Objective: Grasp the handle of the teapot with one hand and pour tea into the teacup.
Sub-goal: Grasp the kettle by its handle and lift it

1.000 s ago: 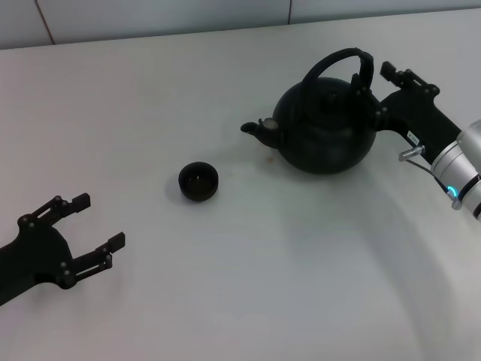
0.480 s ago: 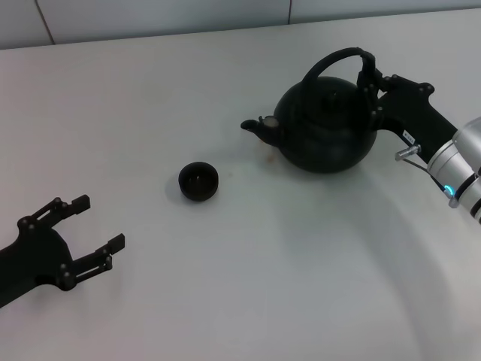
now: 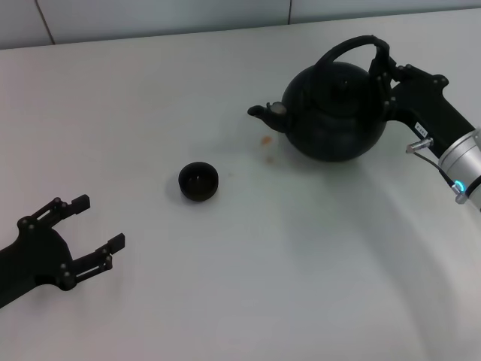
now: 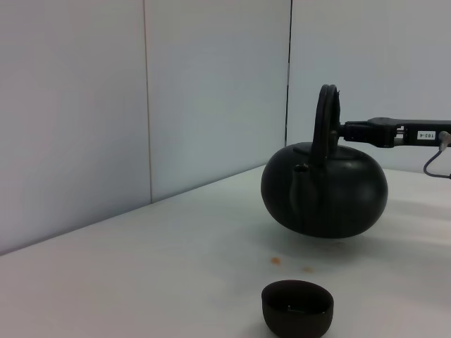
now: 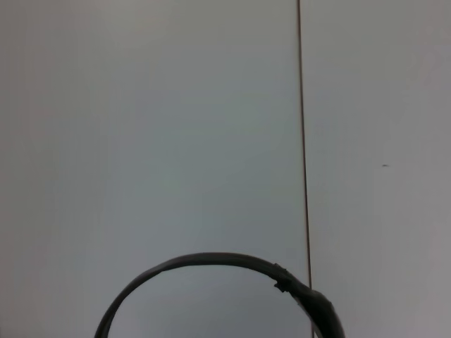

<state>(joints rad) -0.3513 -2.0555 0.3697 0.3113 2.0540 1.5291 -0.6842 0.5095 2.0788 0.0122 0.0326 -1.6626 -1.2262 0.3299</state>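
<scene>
Teapot [image 3: 336, 111] now lifted clear of the tabletop [image 3: 248, 286], hanging below the right gripper's [image 3: 387, 71] jaws clamped on its handle [image 3: 353, 49], well apart from the teacup [image 3: 198, 181]; pouring not begun; left gripper [image 3: 90, 229] idle, jaws open.

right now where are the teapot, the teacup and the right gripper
teapot [image 3: 336, 113]: head view, middle of the round body
teacup [image 3: 198, 181]: head view, centre of the cup
right gripper [image 3: 385, 68]: head view, fingertips at the handle
</scene>
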